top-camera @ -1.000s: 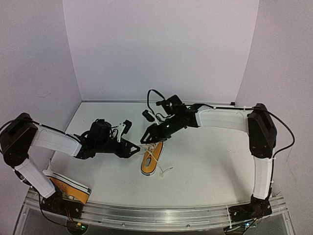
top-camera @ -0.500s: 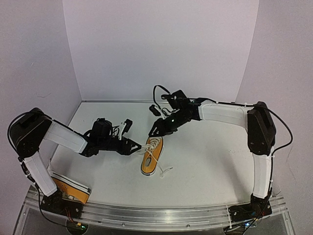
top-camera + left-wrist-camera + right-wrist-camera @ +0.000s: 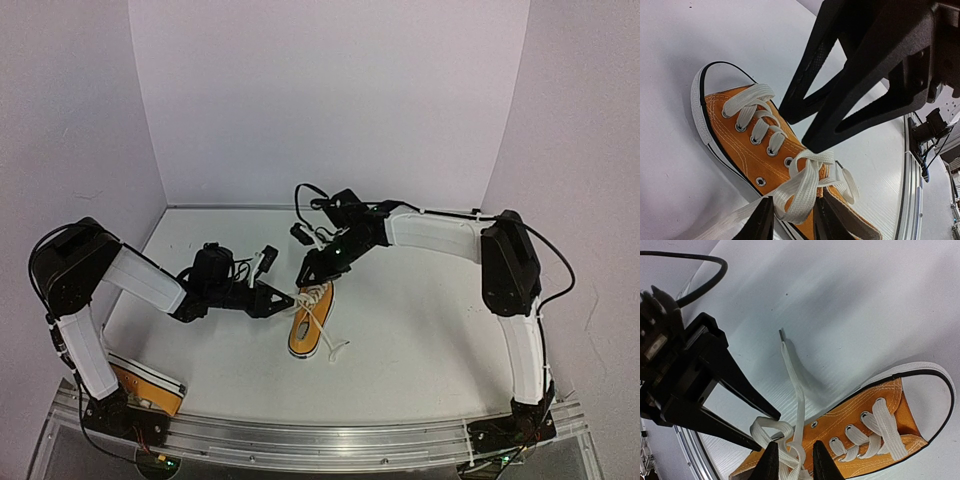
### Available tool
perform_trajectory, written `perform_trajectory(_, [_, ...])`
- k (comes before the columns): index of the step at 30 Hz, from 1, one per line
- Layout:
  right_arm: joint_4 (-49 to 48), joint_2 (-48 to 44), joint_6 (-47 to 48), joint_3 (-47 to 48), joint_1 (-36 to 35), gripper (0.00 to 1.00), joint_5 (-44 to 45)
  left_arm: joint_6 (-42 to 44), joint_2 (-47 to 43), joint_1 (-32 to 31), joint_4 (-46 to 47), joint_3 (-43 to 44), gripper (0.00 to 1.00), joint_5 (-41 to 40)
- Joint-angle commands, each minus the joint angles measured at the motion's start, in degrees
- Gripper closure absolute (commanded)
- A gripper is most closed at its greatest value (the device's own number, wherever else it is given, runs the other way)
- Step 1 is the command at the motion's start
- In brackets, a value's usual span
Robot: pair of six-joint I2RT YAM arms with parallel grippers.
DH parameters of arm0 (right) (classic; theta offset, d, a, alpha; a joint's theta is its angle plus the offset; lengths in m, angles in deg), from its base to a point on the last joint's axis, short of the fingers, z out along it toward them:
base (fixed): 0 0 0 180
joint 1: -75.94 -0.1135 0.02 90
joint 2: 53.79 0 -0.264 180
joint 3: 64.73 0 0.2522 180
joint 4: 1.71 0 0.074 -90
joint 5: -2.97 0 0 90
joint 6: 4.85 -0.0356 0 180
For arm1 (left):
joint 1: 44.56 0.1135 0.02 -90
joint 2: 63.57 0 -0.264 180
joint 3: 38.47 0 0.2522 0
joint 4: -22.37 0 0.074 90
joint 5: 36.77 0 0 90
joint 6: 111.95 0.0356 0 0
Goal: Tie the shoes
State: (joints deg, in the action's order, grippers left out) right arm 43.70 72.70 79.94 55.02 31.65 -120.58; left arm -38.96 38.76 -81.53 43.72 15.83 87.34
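Note:
One orange shoe (image 3: 308,325) lies mid-table with its toe towards the far side. My left gripper (image 3: 290,299) reaches it from the left. In the left wrist view (image 3: 792,212) it is shut on a loop of the white lace (image 3: 802,192) over the shoe's tongue. My right gripper (image 3: 303,279) comes from the far side. In the right wrist view (image 3: 792,460) it is open over the laces, and one loose lace end (image 3: 799,390) trails over the table. The second shoe (image 3: 140,385) lies at the near left edge, partly hidden under the left arm.
The shoe's white toe cap (image 3: 935,395) points away from the near edge. White walls close the table at the back and both sides. A metal rail (image 3: 330,435) runs along the near edge. The two grippers' fingertips nearly meet over the shoe.
My left gripper has crept right towards the shoe. My right gripper lifted away to the upper right, then came back a little. The right arm's elbow has swung left.

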Motion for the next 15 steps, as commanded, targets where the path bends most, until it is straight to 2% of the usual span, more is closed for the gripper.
perform_trajectory(1, [3.76,1.84,2.56,2.94,-0.73,0.78,2.56,-0.01,-0.09,0.06,3.46,1.52,0.77,1.66])
perform_trajectory(9, [5.83,3.12,4.38,3.81,-1.74,0.79,3.22,0.31,-0.19,0.06,3.65,1.39,0.85,1.50])
perform_trajectory(12, [6.22,3.36,4.59,4.25,-1.94,0.86,3.66,0.46,-0.27,0.06,3.59,1.43,0.87,1.33])
perform_trajectory(15, [6.31,2.87,4.67,4.07,-1.99,0.99,3.93,0.67,-0.26,0.06,3.14,1.56,0.90,1.11])
